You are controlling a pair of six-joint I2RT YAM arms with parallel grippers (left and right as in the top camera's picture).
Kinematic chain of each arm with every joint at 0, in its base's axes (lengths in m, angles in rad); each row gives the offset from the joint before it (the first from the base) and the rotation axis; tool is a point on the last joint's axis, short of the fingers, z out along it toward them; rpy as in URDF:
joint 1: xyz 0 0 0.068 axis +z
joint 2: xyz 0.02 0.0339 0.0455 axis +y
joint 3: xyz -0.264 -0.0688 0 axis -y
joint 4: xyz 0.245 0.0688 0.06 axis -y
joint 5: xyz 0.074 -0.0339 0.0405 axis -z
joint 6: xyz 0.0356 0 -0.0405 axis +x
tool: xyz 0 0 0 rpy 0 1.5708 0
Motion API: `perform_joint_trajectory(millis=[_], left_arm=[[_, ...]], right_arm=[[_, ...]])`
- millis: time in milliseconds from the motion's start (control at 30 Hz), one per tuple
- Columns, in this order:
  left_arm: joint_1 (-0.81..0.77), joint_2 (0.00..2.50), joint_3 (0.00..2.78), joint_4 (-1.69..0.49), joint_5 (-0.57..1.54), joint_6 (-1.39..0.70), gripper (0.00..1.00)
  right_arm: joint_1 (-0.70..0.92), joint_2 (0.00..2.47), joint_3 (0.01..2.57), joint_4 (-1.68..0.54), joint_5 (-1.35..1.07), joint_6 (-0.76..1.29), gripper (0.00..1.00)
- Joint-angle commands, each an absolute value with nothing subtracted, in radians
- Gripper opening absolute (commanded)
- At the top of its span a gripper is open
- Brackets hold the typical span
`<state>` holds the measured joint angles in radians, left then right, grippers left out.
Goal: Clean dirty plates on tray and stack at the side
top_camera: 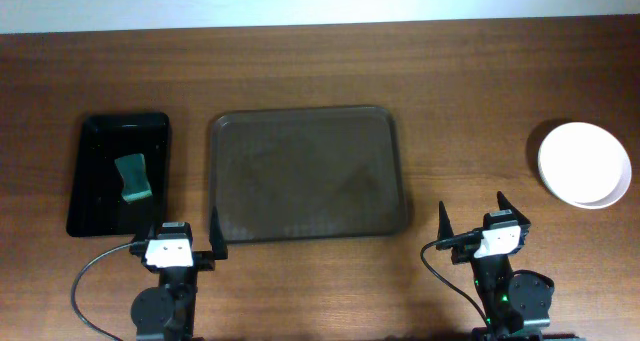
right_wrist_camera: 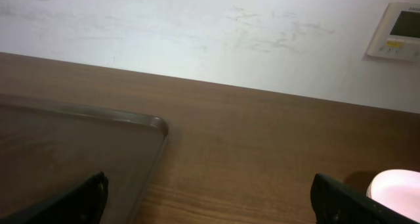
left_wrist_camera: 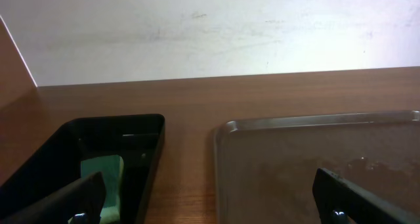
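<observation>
The large dark brown tray (top_camera: pixel 307 116) lies mid-table with nothing on it; its rim also shows in the left wrist view (left_wrist_camera: pixel 315 121) and the right wrist view (right_wrist_camera: pixel 79 110). The white plates (top_camera: pixel 584 164) sit stacked at the far right of the table, and an edge of them shows in the right wrist view (right_wrist_camera: pixel 398 190). My left gripper (top_camera: pixel 185 229) is open and empty at the front edge, near the tray's front left corner. My right gripper (top_camera: pixel 475 214) is open and empty at the front right, between the tray and the plates.
A smaller glossy black tray (top_camera: pixel 120 133) holding a green sponge (top_camera: pixel 133 177) lies left of the brown tray; both show in the left wrist view, the black tray (left_wrist_camera: pixel 141 122) and the sponge (left_wrist_camera: pixel 108 178). A wall runs along the table's far edge.
</observation>
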<state>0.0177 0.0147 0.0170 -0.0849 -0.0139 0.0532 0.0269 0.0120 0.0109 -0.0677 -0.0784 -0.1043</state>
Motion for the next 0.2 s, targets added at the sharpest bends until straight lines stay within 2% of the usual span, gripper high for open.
perform_joint_trajectory(millis=[0,167], left_arm=[[0.013,0.005,0.01,-0.083,-0.003,0.07,0.99],[0.013,0.005,0.01,-0.083,-0.003,0.07,0.99]], right_arm=[[0.031,0.006,0.006,-0.073,-0.074,-0.096,0.98],[0.031,0.006,0.006,-0.073,-0.074,-0.095,0.98]])
